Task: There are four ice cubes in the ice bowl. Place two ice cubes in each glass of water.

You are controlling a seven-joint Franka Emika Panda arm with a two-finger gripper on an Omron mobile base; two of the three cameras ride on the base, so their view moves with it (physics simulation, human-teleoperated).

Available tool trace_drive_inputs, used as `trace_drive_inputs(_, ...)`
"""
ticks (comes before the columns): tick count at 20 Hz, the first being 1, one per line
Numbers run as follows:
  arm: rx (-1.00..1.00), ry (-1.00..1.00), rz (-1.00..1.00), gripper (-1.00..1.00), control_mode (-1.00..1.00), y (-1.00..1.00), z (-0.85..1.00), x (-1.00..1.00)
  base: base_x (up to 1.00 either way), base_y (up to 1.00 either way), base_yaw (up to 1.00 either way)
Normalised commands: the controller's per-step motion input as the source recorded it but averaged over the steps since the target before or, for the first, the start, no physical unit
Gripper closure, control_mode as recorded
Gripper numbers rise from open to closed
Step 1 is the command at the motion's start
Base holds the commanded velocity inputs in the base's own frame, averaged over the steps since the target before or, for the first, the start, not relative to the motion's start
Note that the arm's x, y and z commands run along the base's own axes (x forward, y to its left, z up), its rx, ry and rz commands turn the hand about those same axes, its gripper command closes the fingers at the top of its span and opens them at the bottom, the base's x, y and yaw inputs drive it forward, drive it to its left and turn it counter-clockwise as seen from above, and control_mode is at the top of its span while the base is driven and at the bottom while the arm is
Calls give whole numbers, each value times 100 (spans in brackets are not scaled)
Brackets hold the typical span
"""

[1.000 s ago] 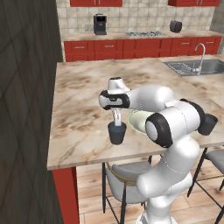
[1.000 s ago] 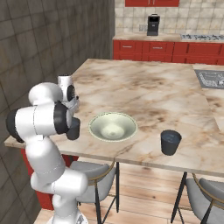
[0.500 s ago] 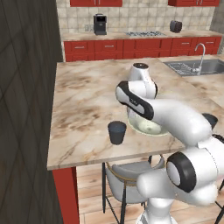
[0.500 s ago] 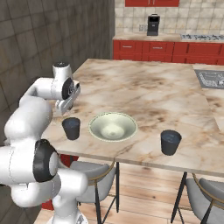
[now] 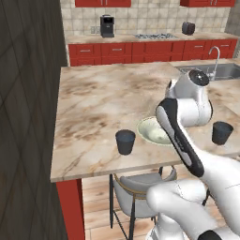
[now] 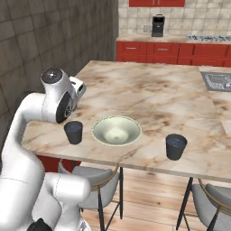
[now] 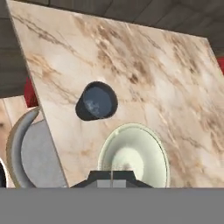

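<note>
Jaws fully closed: in the hand view the gripper [image 7: 111, 175] shows its two dark tips pressed together with a thin seam between them. Whether anything tiny is pinched there cannot be told; nothing visible sticks out.

Gripper sits above the near rim of the bowl [image 7: 151, 144], camera looking down on the marble counter [image 7: 144, 65]. Bowl interior looks plain pale cream-green; no ice cubes can be made out in it, in any view. At this resolution small translucent cubes could be lost against the glaze.

Left cup [image 7: 97, 102] is just beside the bowl, apart from it, upright. Inside it shows dark blue-grey with faint lighter flecks; cannot tell whether those are cubes or just water sheen.

Right base view: bowl [image 6: 116, 131] sits near the front edge of the counter [image 6: 149, 90], between the left cup [image 6: 73, 131] and the right cup [image 6: 175, 146]. Both cups upright, well apart from each other. Cup contents not readable here.

Left base view: white arm covers the right half of the bowl [image 5: 151, 130]; left cup [image 5: 125, 141] is clear, right cup [image 5: 221, 132] stands past the arm. Hand itself is hidden behind the arm's own links in the left base view, partly visible past them in the right base view.

Grey stool [image 7: 30, 157] shows below the counter edge, cut off at the frame's bottom.
</note>
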Motion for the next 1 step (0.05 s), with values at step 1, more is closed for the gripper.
trace_drive_inputs(1, -8, -19, -2, 100, -100, -60, 41, -100, 0, 0, 0)
